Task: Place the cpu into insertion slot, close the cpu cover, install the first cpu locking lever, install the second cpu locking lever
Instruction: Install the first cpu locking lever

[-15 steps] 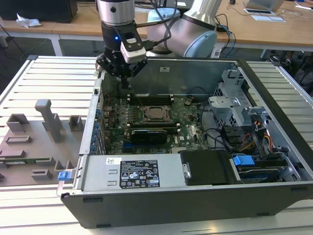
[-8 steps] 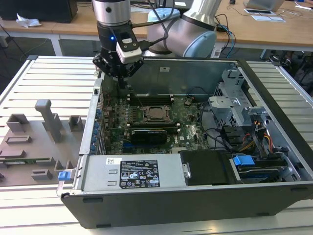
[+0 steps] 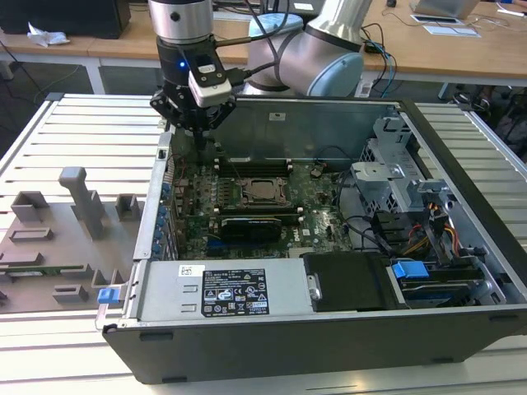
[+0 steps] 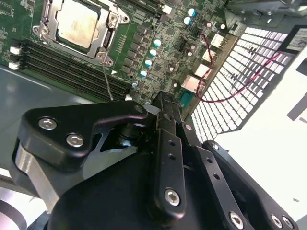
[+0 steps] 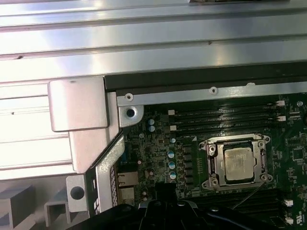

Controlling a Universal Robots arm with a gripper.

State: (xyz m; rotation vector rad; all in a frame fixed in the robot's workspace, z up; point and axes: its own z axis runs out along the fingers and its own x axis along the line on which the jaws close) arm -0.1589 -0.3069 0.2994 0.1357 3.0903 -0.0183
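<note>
The cpu [image 3: 263, 190] lies flat in its socket on the green motherboard inside the open case, its dull silver top showing in both wrist views [image 4: 76, 24] [image 5: 238, 164]. The silver cpu cover [image 4: 106, 42] [image 5: 212, 165] is down as a frame around the chip. A thin wire locking lever [image 4: 107, 81] [image 5: 249, 196] sticks out from one socket corner, away from the socket. My gripper [image 3: 200, 141] hangs above the board's back corner on the exterior view's left, well off the socket. Its fingertips [image 4: 163, 103] are together with nothing between them.
A grey fixture plate [image 3: 74, 206] with holders lies outside the case on the exterior view's left. Inside stand a long black card [image 3: 251, 224], the power supply [image 3: 230, 288], a drive cage [image 3: 395, 181] and cables [image 3: 428, 239]. The case wall [image 5: 144, 98] runs close beside my gripper.
</note>
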